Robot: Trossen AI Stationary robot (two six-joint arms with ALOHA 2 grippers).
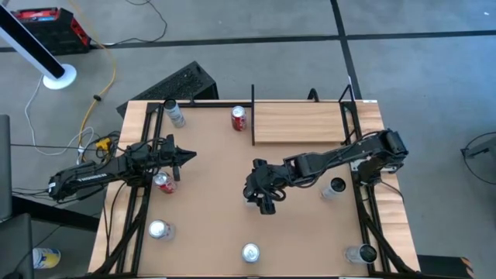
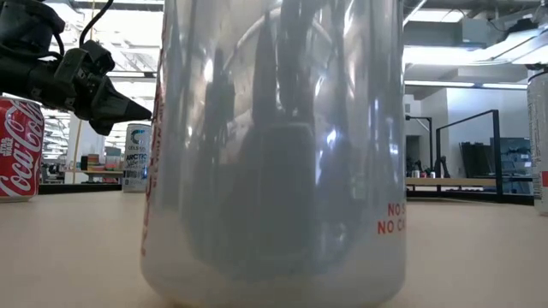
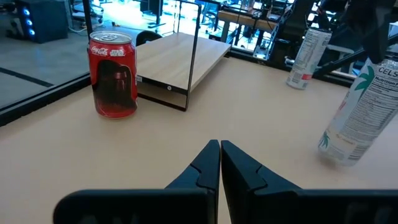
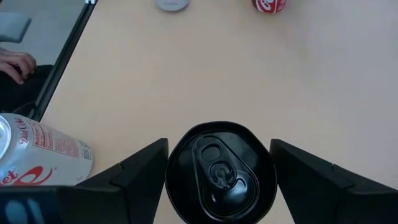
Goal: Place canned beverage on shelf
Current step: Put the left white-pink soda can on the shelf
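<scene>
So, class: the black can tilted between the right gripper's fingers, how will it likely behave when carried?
The black can is held tilted off the table, so a nudge may shift it. Its smooth round wall may slip or roll. The right gripper holds it, jaws part open; weight is uncertain.

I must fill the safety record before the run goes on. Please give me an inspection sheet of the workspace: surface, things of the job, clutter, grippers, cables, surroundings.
Surface: brown tabletop, flat, no spill seen.
Job's things: pale wooden shelf at the far edge, nothing on it; black can tilted between the right gripper's fingers.
Clutter: red cola can beside the shelf; another red can near the left gripper; silver cans along the near edge and elsewhere.
Grippers: right gripper at mid-table, fingers either side of the black can, held off the table; left gripper shut, empty, over the table's left part.
Cables: yellow and white cables on the floor beyond the table's left side.
Surroundings: grey floor; a person's hand beyond the table edge.
</scene>
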